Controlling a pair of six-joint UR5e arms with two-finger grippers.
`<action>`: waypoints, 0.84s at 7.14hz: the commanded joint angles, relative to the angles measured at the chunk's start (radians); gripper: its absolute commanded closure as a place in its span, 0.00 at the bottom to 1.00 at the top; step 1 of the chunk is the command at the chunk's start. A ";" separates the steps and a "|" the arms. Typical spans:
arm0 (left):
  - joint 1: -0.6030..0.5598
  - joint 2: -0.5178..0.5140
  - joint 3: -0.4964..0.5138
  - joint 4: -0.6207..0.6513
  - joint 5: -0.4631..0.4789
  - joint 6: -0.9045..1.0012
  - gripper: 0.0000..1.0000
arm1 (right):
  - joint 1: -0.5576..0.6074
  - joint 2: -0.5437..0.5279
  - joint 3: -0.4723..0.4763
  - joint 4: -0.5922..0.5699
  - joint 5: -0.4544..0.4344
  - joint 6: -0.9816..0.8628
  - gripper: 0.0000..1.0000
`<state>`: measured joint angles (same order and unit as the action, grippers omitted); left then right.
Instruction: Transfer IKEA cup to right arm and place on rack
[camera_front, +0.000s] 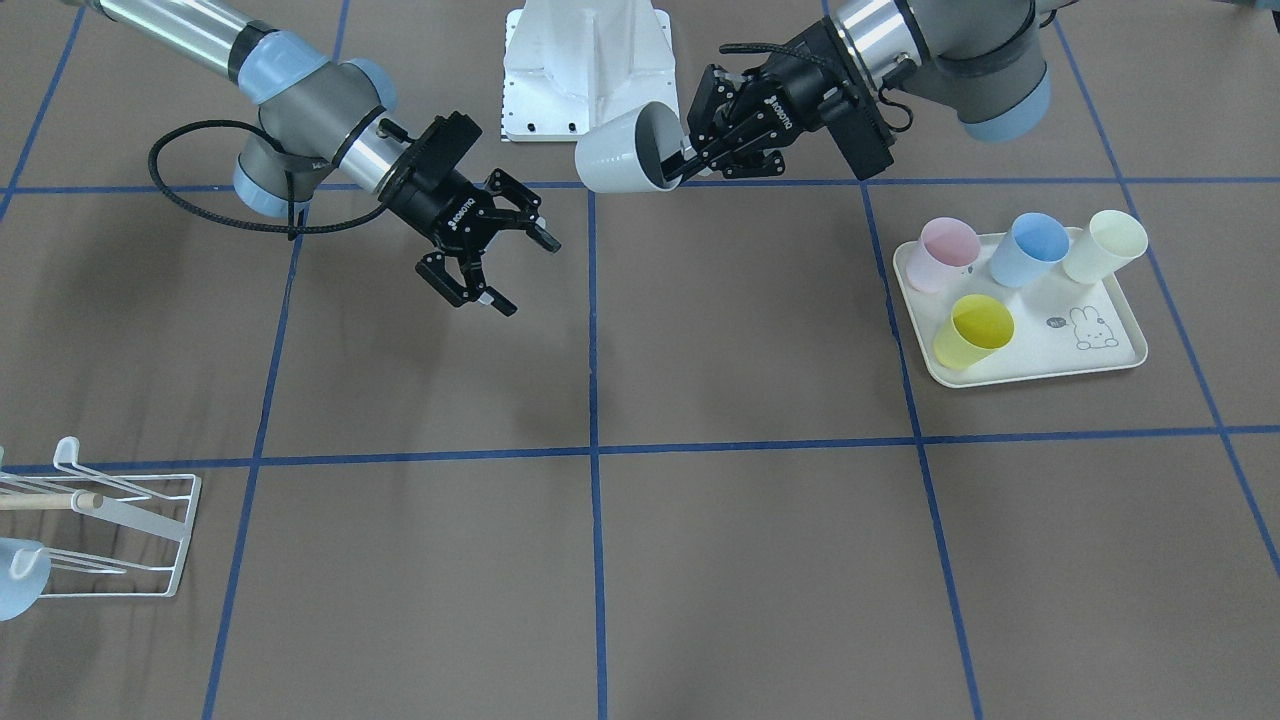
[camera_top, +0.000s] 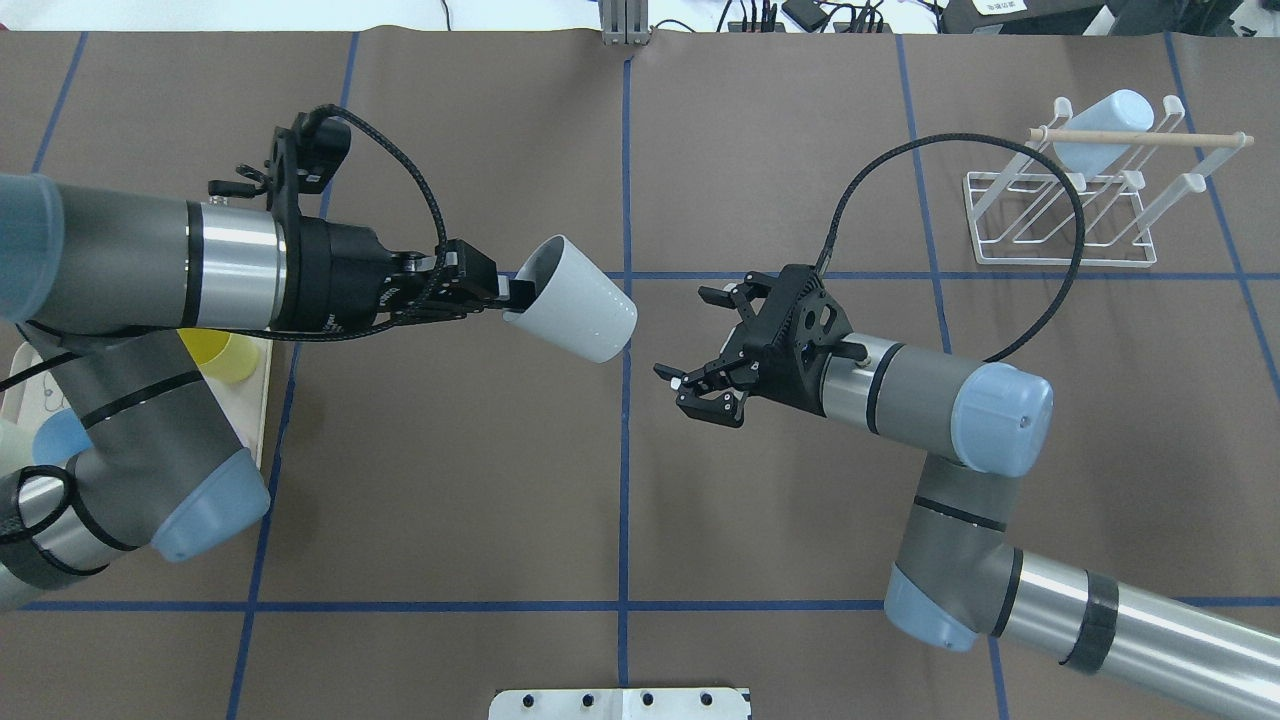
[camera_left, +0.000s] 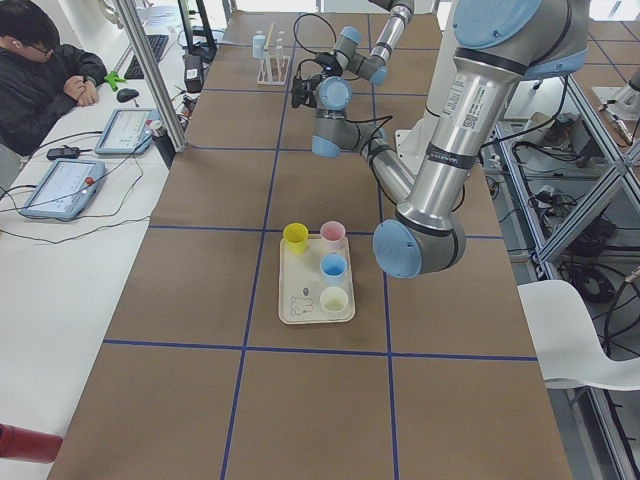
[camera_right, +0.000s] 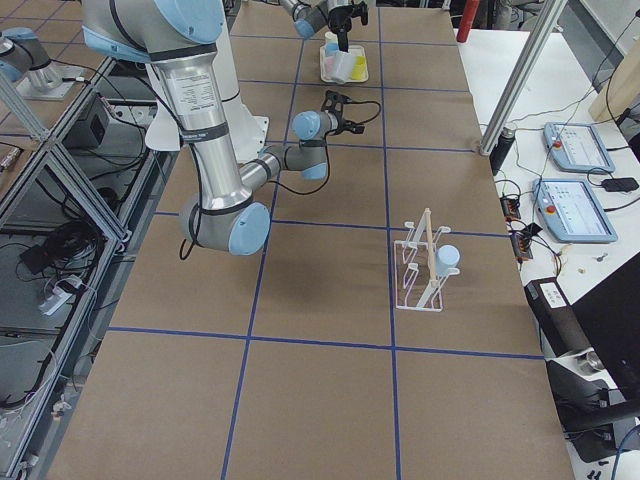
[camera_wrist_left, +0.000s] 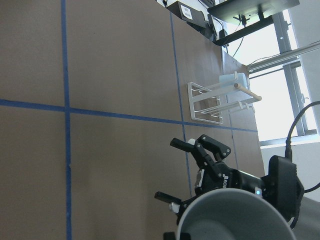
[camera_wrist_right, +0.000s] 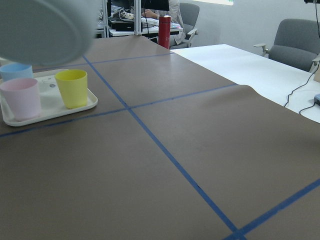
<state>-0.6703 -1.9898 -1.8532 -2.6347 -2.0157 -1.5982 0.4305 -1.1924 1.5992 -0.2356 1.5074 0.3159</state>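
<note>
Cream rabbit-print tray (camera_front: 1040, 362) on brown worktop (camera_front: 750, 330) gridded with blue tape, pink cup (camera_front: 942, 253), blue cup (camera_front: 1030, 248), cream cup (camera_front: 1105, 245), yellow cup (camera_front: 973, 330) upright on it, person (camera_left: 35, 70) seated at side desk, red bottle (camera_wrist_right: 164, 31)

Matt white plastic cup (camera_top: 585, 315), glossy white wire rack (camera_top: 1060, 262), pale wooden dowel (camera_top: 1190, 138)

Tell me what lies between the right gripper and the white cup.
Nothing: in the overhead view, only an air gap separates the right gripper and the white cup.
</note>
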 joint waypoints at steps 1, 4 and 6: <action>0.044 -0.050 0.055 -0.004 0.081 -0.008 1.00 | -0.065 0.000 -0.002 0.074 -0.068 0.000 0.01; 0.064 -0.052 0.095 -0.005 0.121 -0.008 1.00 | -0.081 0.000 0.007 0.127 -0.069 -0.001 0.01; 0.077 -0.052 0.114 -0.005 0.121 -0.005 1.00 | -0.081 0.005 0.008 0.149 -0.070 0.000 0.01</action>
<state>-0.6016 -2.0421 -1.7503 -2.6400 -1.8956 -1.6047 0.3505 -1.1900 1.6063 -0.1044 1.4386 0.3155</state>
